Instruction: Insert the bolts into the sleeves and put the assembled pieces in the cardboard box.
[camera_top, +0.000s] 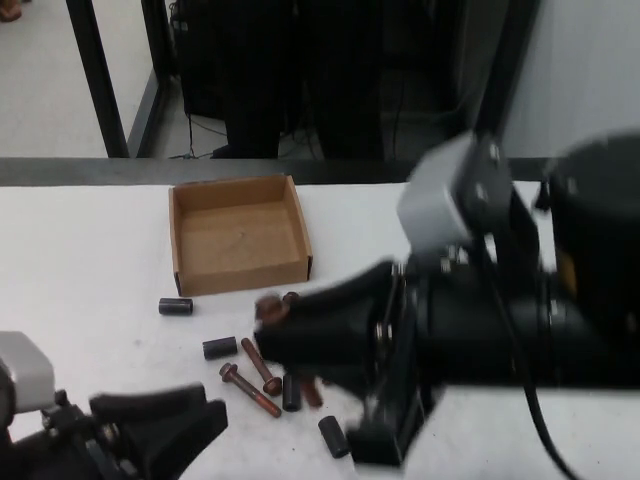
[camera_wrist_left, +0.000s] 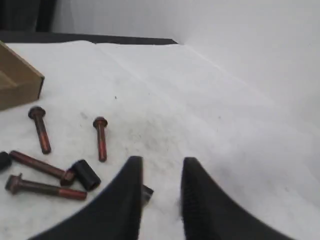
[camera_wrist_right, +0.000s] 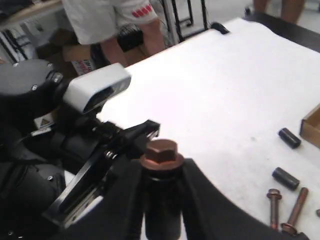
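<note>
My right gripper is shut on a black sleeve with a copper bolt seated in it, the hex head sticking out on top. In the high view this gripper hovers over the loose parts just in front of the cardboard box, which is open and has nothing in it. Several copper bolts and black sleeves lie scattered on the white bench. My left gripper is open low over the bench with nothing between its fingers, bolts and a sleeve just beside it.
A lone sleeve lies left of the pile, another near the front. The right arm's bulk covers the bench's right half. The left arm faces the right wrist camera. White bench stretches past the left gripper.
</note>
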